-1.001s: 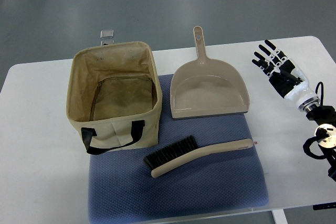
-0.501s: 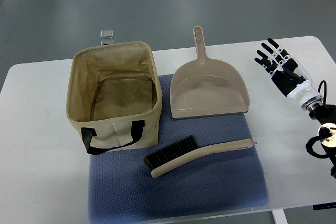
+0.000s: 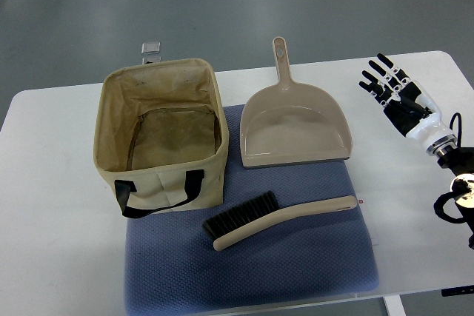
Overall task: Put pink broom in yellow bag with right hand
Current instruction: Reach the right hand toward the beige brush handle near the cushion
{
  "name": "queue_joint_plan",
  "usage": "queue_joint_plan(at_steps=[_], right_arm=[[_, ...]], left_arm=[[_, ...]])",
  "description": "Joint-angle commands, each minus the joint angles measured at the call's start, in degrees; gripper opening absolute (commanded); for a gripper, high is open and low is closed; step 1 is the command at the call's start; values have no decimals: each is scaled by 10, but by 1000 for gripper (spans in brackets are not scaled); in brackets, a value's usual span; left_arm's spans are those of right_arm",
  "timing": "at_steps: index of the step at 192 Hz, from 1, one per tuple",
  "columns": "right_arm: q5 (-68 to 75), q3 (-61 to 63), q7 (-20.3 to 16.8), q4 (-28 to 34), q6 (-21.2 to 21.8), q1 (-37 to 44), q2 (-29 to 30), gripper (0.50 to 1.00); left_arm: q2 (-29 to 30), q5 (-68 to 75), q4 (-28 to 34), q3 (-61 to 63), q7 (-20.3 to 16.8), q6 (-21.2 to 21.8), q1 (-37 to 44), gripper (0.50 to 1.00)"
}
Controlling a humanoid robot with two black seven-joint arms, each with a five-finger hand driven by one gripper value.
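While broom lies untouched on blue mat in front of empty bag, nothing done: right hand hovers well apart, fingers spread, empty. Reach, grasp, drop-in all remain.

Broom lies on blue mat beside bag; right robot hand hovers empty, fingers spread.

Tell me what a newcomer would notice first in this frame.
The open yellow bag stands empty at the left, partly on the blue mat. The brush-style broom lies on the mat in front, with a matching dustpan behind it. The right hand hovers over the table's right side, fingers spread, holding nothing.
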Motion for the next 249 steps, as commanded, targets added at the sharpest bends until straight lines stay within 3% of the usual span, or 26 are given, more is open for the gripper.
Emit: queue_joint_plan(at_steps=[1,83,201,249], right_arm=[[-1,0,0,1,7,1,-5,930],[-30,-24,1,34,20,2,-62,928],[-383,-152,88,288,20,10,-212,926],[-523,-265,104,383,-132,12,-264,926]], left_arm=[[0,0,0,0,0,0,0,1000],[0,0,0,0,0,0,0,1000],[0,0,0,0,0,0,0,1000],[0,0,0,0,0,0,0,1000]])
